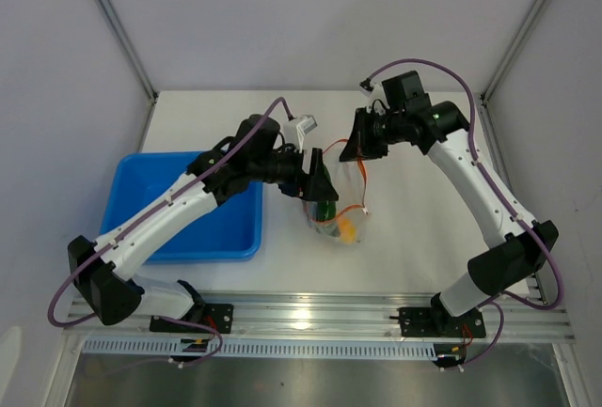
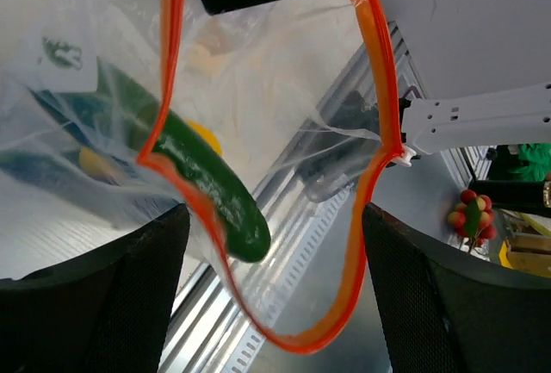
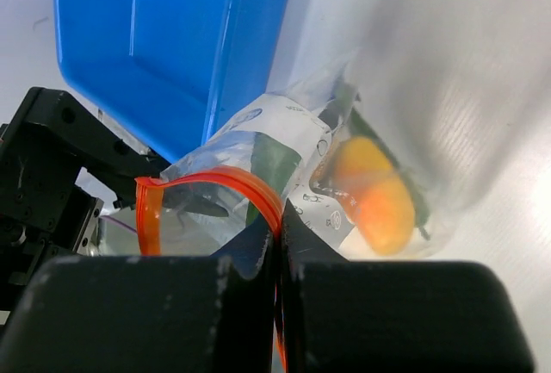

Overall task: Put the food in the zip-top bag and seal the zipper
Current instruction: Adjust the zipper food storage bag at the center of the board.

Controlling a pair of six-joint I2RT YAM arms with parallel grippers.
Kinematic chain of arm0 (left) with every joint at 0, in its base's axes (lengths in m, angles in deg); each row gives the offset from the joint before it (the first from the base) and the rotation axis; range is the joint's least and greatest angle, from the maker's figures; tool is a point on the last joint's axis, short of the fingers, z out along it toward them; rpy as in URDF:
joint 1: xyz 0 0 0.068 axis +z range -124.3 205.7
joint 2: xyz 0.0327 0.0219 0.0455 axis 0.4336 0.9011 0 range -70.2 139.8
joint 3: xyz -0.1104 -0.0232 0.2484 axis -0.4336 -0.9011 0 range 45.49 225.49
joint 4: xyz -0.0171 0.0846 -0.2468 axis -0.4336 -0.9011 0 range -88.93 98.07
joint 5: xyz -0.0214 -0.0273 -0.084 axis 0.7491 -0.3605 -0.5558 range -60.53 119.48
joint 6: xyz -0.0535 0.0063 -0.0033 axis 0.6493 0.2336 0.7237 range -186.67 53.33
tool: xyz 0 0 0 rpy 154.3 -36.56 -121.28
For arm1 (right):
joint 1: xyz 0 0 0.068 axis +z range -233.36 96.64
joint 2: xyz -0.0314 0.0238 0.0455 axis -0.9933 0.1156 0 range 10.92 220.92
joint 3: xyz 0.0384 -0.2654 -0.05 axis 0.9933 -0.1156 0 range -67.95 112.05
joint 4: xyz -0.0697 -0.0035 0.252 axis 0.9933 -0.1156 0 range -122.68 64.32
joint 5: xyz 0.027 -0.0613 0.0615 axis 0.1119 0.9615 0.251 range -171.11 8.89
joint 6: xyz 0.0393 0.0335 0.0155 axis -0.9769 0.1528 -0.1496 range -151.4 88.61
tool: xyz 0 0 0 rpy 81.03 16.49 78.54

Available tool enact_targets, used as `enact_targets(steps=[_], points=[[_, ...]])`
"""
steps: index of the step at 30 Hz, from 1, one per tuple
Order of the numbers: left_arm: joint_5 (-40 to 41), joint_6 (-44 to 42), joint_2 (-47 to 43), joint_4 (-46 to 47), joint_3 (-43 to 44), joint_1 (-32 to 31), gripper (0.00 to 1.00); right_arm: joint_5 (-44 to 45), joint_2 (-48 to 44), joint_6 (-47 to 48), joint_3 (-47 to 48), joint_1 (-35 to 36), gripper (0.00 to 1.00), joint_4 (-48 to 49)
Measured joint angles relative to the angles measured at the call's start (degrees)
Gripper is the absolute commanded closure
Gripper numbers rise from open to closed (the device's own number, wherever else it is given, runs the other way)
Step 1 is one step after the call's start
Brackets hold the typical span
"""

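Nearest, zip-top bag (image 1: 340, 226) over the worktop (image 1: 414, 247), orange food (image 3: 374, 192) inside, 1 green piece (image 2: 215, 190) with it. Beyond, left gripper (image 2: 275, 218) spread apart, empty — right gripper (image 3: 280, 226) clamped on the zipper (image 2: 380, 89). Green piece below the zipper, not blocking closure.

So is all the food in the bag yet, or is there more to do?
Looks done: a green cucumber and an orange piece sit inside the clear bag. In hand: the right pincer pinches the bag's orange zipper, while the left pincer is open at the mouth. Still to do: the zipper gapes wide, so it needs sealing.
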Motion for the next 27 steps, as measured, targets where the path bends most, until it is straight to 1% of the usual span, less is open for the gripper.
enact_targets(steps=[1,4,5,6,7,10,17,20,24,27], points=[[-0.26,0.31,0.02,0.15,0.00,-0.02,0.18,-0.20,0.02,-0.13,0.00,0.17,1.00,0.00],[-0.57,0.79,0.55,-0.28,0.26,-0.02,0.27,-0.52,0.04,-0.70,0.00,0.66,1.00,0.00],[-0.57,0.83,1.14,-0.90,0.63,-0.09,0.37,-0.66,0.04,-0.83,0.00,0.81,1.00,0.00],[-0.55,1.11,1.90,-1.49,1.09,-0.11,0.45,-0.79,0.04,-0.98,0.00,0.98,1.00,0.00],[-0.39,1.25,2.89,-2.25,1.66,-0.11,0.64,-0.81,0.04,-1.16,0.00,1.14,1.00,0.00],[0.00,1.18,5.68,-4.46,3.13,-0.15,0.99,-0.83,0.04,-1.22,0.02,1.42,1.00,-0.02],[0.85,0.11,8.83,-8.81,7.45,-0.17,0.99,0.48,0.33,-1.14,0.90,1.46,1.00,-1.14],[-1.01,-0.66,8.74,-8.72,9.42,-0.17,0.99,2.40,0.90,-0.48,3.02,1.46,1.00,-2.80],[-5.22,-0.20,5.44,-4.11,8.46,-0.17,0.99,4.87,0.79,0.87,6.56,1.42,1.00,-5.16],[-5.60,0.33,0.39,-1.86,6.16,0.13,0.99,5.09,-1.53,0.92,4.90,1.11,1.00,-3.82]])
